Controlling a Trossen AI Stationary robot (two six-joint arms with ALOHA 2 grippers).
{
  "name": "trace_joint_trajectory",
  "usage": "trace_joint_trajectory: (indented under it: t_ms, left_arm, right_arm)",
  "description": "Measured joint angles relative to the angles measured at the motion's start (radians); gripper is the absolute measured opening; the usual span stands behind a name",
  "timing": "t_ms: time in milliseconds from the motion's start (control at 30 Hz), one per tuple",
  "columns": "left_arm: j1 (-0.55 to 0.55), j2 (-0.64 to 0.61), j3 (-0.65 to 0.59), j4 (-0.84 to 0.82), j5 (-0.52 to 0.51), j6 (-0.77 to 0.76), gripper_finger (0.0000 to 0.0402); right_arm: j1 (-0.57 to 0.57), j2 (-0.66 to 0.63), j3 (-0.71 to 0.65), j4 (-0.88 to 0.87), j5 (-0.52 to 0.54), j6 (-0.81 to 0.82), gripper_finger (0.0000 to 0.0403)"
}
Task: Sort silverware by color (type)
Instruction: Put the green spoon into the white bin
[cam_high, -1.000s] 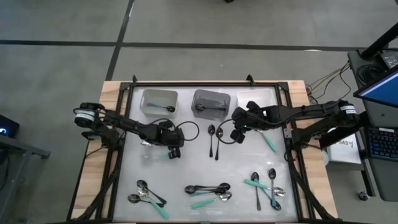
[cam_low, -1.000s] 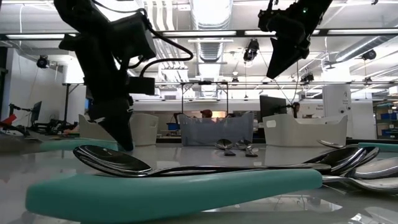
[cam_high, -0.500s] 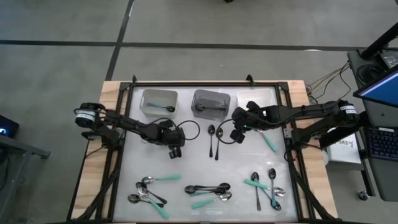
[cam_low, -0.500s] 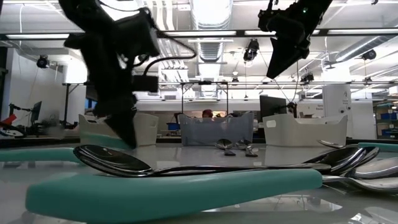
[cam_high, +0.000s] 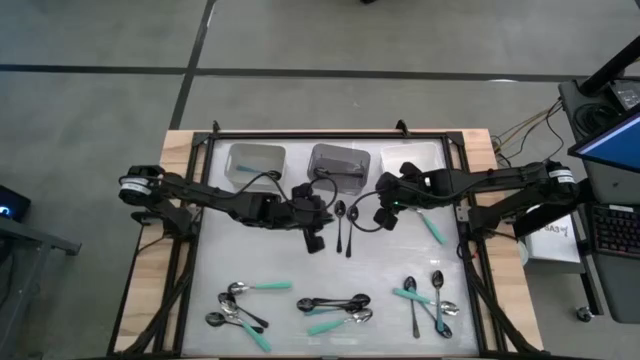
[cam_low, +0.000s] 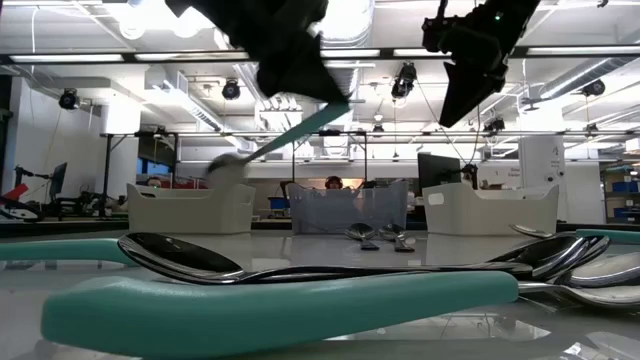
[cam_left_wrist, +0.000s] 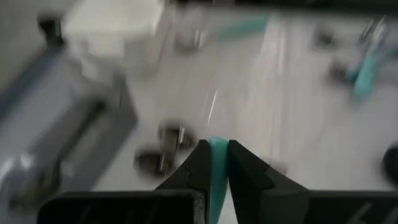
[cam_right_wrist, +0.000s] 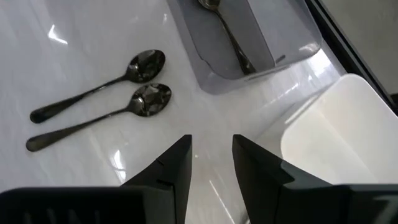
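My left gripper (cam_high: 312, 236) hangs above the table's middle, beside two dark spoons (cam_high: 344, 224), shut on a teal-handled spoon (cam_low: 285, 135). My right gripper (cam_high: 384, 212) is open and empty, hovering right of those two dark spoons (cam_right_wrist: 99, 93), in front of the middle grey bin (cam_high: 335, 160). That bin holds a dark spoon (cam_right_wrist: 227, 34). A white bin (cam_high: 255, 160) stands left of it and a white bin (cam_high: 410, 160) right of it. More spoons lie flat in groups along the near edge (cam_high: 335, 305). My left gripper pinches the spoon's teal handle (cam_left_wrist: 216, 158) between its two fingers, near the handle's free end (cam_low: 335, 108). The fingers come from above. The spoon is lifted clear of the table and slants down from the fingers, its silver bowl (cam_low: 225, 165) lowest.
Spoon groups lie near-left (cam_high: 240, 305) and near-right (cam_high: 425, 300). One teal-handled spoon (cam_high: 432, 228) lies at the right, under my right arm. A raised frame (cam_high: 300, 133) rims the white table. Bare surface lies between the bins and the near groups.
My left gripper has risen and gone toward the table's right edge, carrying the teal-handled spoon clear of the table, and now hangs beside the two dark spoons. A teal-handled spoon now lies by the near-left group where none lay a second ago. My right arm has kept still.
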Motion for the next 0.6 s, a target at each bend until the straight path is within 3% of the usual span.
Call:
trace_joint_trajectory:
  t_ms: [200, 433, 600]
  left_arm:
    - [0.000, 0.000, 0.030, 0.225, 0.033, 0.046, 0.0016]
    - [-0.005, 0.000, 0.030, 0.427, 0.051, 0.100, 0.0016]
    - [-0.004, -0.001, 0.031, 0.521, 0.035, 0.131, 0.0016]
  right_arm:
    - [0.000, -0.021, -0.005, 0.030, 0.000, 0.004, 0.0110]
    - [0.000, -0.051, -0.087, 0.215, -0.015, -0.079, 0.0111]
    - [0.002, -0.110, -0.173, 0.412, -0.094, -0.149, 0.0107]
